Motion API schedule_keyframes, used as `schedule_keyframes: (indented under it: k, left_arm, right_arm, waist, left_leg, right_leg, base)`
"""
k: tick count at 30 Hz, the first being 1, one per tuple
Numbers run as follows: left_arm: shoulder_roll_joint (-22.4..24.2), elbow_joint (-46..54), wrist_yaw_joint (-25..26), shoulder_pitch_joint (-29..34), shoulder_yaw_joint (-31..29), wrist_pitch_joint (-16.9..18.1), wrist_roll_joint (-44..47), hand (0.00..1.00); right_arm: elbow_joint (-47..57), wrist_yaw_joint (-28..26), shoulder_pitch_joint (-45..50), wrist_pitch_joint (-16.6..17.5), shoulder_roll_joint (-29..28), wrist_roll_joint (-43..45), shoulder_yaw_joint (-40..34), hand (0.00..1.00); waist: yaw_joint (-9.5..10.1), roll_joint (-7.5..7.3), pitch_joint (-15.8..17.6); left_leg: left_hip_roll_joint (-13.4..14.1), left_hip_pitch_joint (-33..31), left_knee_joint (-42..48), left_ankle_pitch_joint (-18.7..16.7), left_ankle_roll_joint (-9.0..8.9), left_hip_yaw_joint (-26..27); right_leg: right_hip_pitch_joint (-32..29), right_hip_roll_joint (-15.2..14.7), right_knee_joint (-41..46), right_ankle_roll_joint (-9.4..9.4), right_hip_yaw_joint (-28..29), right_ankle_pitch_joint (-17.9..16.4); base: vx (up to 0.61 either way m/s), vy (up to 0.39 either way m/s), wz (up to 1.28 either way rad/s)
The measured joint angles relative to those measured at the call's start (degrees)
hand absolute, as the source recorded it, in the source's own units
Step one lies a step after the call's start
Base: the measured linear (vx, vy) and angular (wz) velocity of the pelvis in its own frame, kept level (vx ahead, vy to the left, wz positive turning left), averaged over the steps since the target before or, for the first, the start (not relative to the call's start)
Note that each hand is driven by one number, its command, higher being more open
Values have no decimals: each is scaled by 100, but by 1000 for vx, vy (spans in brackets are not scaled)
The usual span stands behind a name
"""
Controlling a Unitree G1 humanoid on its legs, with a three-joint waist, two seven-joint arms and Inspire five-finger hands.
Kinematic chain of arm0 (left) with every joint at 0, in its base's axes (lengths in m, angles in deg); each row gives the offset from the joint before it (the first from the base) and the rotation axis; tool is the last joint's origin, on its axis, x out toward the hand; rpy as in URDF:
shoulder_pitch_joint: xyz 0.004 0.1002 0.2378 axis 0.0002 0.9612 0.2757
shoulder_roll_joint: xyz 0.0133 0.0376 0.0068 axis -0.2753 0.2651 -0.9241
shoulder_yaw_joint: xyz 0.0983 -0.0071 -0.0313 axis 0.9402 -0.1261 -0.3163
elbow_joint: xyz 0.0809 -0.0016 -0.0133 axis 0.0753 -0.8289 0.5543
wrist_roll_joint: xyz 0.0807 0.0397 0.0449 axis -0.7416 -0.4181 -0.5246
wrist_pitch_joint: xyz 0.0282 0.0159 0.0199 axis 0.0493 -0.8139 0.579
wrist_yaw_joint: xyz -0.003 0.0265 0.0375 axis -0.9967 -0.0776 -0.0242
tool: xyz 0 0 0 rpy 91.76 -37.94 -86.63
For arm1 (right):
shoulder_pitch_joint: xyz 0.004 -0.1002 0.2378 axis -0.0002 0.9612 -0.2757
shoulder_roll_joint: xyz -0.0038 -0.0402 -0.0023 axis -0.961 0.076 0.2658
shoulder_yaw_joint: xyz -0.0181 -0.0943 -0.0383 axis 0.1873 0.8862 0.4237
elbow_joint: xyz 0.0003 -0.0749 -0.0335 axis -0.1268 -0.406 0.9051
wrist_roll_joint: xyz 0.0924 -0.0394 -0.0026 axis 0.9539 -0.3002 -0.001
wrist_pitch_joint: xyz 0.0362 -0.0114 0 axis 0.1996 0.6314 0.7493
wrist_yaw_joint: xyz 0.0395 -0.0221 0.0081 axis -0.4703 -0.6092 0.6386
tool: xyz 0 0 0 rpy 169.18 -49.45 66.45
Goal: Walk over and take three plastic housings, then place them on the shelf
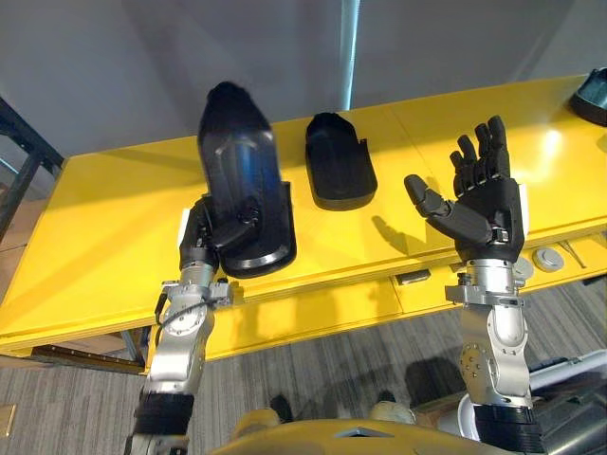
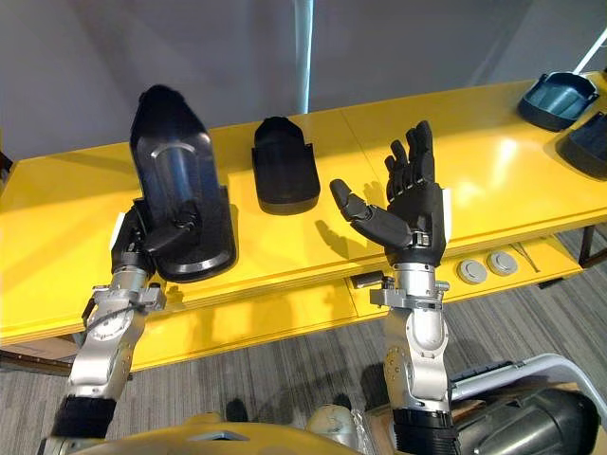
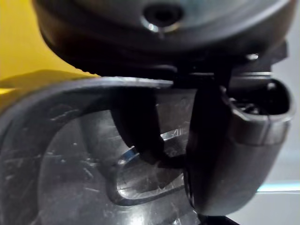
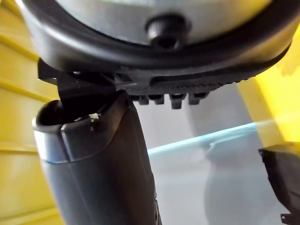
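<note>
The left hand [image 1: 202, 239] is closed on a black plastic housing [image 1: 242, 180], gripping it at its broad lower end. The thumb [image 1: 239, 222] crosses the hollow inner face, and the rest of the hand is behind the shell. The left wrist view shows the same grip from close up, the thumb pressed across the glossy, scratched inside of the part. The housing stands nearly upright with its narrow end highest and leaning a little toward the robot's left. Its lower rim hangs over the front part of the yellow table [image 1: 95, 237], and whether that rim touches the tabletop cannot be told. A second housing [image 1: 339, 161] lies flat on the table with its hollow side up, farther back than both hands and between them, apart from the held one and touched by neither hand. The right hand [image 1: 484, 209] is raised over the table's front edge to the right of that second housing. Its palm faces the robot's left, its fingers [image 2: 410, 163] are straight and spread, and its thumb juts out to the side; it holds nothing. Two more housings [image 2: 558, 100] sit at the table's far right end, well away from both hands. A pair of round grey discs [image 2: 471, 272] lies on the lower ledge just beside the right wrist.
</note>
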Motion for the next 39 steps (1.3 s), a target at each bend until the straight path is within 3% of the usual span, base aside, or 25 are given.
schedule_keyframes:
  k: [4,13,20,28,29,39]
  left_arm:
    - [-153,-769,422,-706,-217,-118,13,0]
    - [-806,-1864,437,-1723,-360,-452,34,0]
    - [-1237,-2289,61,-2232,-491,-774,50,0]
    - [-1596,-2544,-480,-2477,-808,-1029,65,0]
    - [-1601,-2545,-524,-2484,-855,-1026,70,100]
    - [-1711,-2748,-746,-2642,-906,-1137,-176,100]
  right_arm:
    - [0,-152,-18,-107,213,2,116,100]
    - [0,-544,-372,-298,650,78,120,100]
    - [0,-647,-677,-545,717,185,294,100]
    - [130,-669,-679,-691,862,185,457,100]
    - [205,-666,-679,-732,862,185,459,100]
    - [459,-642,-672,-750,861,182,494,100]
  waist:
    - [-130,62,49]
    - [-304,209,342]
    - [-371,290,634]
    - [-442,350,896]
    - [-438,361,910]
    - [-452,328,979]
  left_leg:
    - [8,-25,-106,123,-8,81]
    - [18,-133,-217,296,-10,177]
    - [10,-128,-276,361,-2,264]
    - [88,-206,-163,356,-38,273]
    - [99,-230,-157,359,-43,276]
    - [120,-224,-97,358,-63,226]
  right_leg:
    - [-165,19,75,5,142,-17]
    - [-495,30,293,48,298,10]
    - [-655,26,482,14,433,-19]
    - [-908,2,997,16,517,-305]
    - [-961,2,1050,6,525,-318]
    - [-947,7,1160,11,492,-385]
  base:
    - [-89,-12,-12]
    - [-43,-6,-6]
    - [-27,0,-5]
    - [-23,-24,-1]
    - [-8,-56,2]
    - [-1,-4,1]
